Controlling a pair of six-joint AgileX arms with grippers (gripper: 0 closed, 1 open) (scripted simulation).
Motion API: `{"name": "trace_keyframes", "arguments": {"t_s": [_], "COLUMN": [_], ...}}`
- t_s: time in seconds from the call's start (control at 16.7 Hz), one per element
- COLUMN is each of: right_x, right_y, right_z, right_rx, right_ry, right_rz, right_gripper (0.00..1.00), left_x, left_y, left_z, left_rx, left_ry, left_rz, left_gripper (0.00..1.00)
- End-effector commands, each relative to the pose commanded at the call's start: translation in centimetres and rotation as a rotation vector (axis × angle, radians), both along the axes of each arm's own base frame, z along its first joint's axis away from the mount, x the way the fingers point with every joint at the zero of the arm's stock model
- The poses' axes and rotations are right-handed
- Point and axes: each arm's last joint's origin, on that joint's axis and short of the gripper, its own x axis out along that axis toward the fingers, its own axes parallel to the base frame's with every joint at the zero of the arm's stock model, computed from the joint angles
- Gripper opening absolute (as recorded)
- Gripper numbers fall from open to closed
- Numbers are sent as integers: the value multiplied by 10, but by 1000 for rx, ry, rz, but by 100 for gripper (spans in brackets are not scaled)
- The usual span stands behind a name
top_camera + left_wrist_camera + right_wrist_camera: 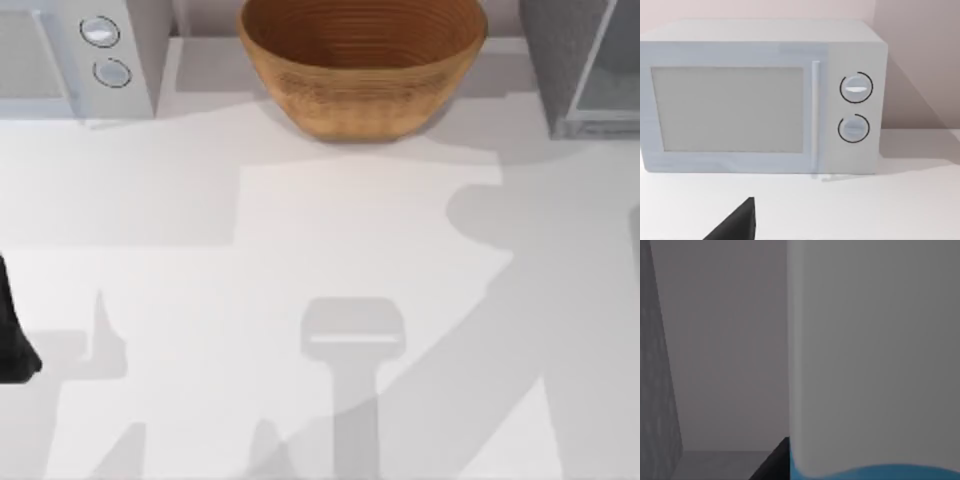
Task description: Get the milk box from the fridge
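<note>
The milk box [870,365] looms close before the right wrist camera, white with sky-blue low down, inside the grey fridge [580,65] at the counter's [300,260] far right corner. Whether either end effector is spread or pressed together cannot be told. The left arm sits at the counter's left edge, facing the white microwave [760,97]. A wooden bowl [362,60] stands between the microwave and the fridge.

My right wrist camera sat hard up against the milk box [875,355]: its pale whitish surface rose close in front of the lens, and a curved strip of sky blue showed along its low edge. Beside it lay a plain grey inner wall [725,345] of the fridge, with a speckled grey panel [655,390] at the far side. A dark finger tip [775,462] poked in just beside the carton.
</note>
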Motion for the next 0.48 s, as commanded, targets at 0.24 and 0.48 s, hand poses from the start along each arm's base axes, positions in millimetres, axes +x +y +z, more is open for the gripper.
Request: {"name": "trace_keyframes", "arguments": {"t_s": [0.24,0.48], "right_x": [-22,-63], "right_y": [-3,0], "right_z": [10,-6], "right_rx": [-6,6], "right_ry": [-28,31], "right_rz": [-5,-1], "right_gripper": [0,0], "left_x": [0,0], "left_y": [0,0], "left_z": [0,0], "left_rx": [0,0], "left_ry": [0,0], "left_rz": [0,0], "left_gripper": [100,100]}}
